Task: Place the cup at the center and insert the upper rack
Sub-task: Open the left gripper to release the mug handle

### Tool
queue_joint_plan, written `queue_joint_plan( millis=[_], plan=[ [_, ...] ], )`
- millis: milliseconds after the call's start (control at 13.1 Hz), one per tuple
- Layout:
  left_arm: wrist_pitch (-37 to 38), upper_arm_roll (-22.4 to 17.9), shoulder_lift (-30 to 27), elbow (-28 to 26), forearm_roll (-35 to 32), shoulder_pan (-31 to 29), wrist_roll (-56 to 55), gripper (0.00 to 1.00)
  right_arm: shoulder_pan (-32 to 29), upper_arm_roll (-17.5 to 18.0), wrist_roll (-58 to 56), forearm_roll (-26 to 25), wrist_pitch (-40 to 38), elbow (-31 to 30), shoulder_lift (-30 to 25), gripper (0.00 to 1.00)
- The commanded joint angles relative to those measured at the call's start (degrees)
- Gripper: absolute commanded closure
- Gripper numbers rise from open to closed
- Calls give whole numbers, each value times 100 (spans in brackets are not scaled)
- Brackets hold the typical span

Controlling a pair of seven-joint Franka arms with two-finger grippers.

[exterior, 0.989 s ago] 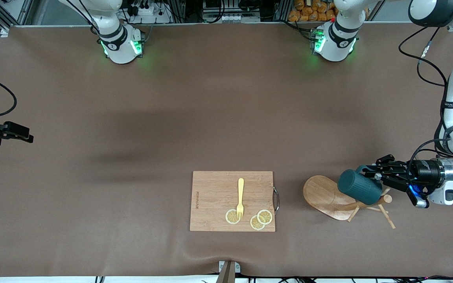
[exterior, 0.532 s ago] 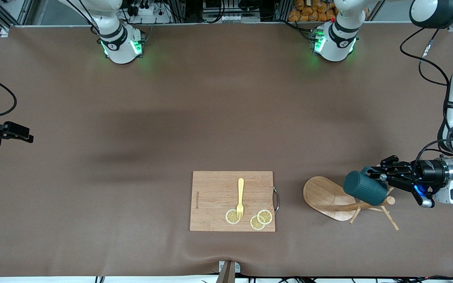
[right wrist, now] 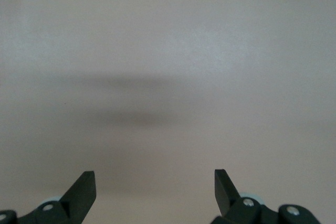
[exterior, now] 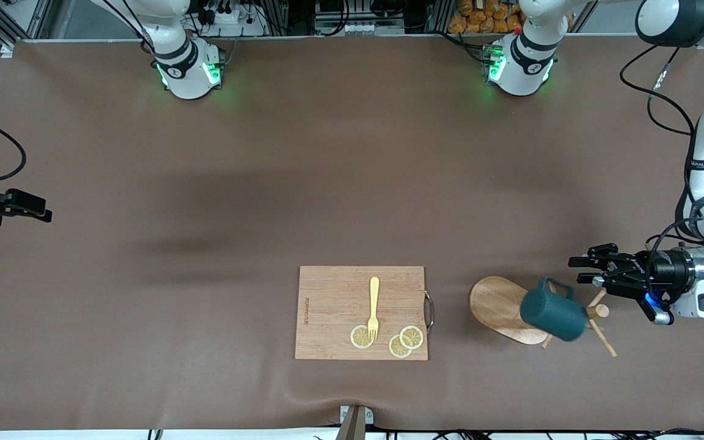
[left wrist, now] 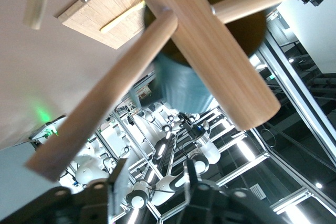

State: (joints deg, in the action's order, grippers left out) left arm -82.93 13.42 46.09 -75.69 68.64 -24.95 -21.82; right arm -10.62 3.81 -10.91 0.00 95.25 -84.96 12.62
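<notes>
While the cup (exterior: 553, 316) was clamped in the left gripper (exterior: 584, 269) half a second ago, it's now let go and dropped onto the upper rack (exterior: 505, 308), which stands upright at the cutting board's (exterior: 361, 312) 3 o'clock. The left gripper hangs at the cup's 2 o'clock, fingers spread, holding nothing. The right gripper (right wrist: 155, 182) waits wide open over bare table (exterior: 266, 171), empty too.

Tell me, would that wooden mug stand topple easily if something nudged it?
Probably. The upper rack stands upright on its base, with the cup on its pegs. Its thin pegs look snappable, and the tall post might let it rock or tip.
</notes>
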Motion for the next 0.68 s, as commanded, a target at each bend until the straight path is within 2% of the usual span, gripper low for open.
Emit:
queue_joint_plan(
  millis=[0, 456, 532, 608],
  plan=[
    [31, -15, -21, -7, 132, 34, 29, 0, -37, 14, -69, 52, -16, 67, 30, 0],
    [-13, -15, -266, -25, 19, 95, -16, 0, 33, 14, -60, 44, -16, 67, 30, 0],
    [-100, -24, -450, -68, -104, 139, -16, 0, 42, 14, -60, 52, -24, 67, 30, 0],
    [-284, 19, -686, -130, -506, 200, 2, 0, 51, 32, -42, 52, -16, 76, 30, 0]
  ],
)
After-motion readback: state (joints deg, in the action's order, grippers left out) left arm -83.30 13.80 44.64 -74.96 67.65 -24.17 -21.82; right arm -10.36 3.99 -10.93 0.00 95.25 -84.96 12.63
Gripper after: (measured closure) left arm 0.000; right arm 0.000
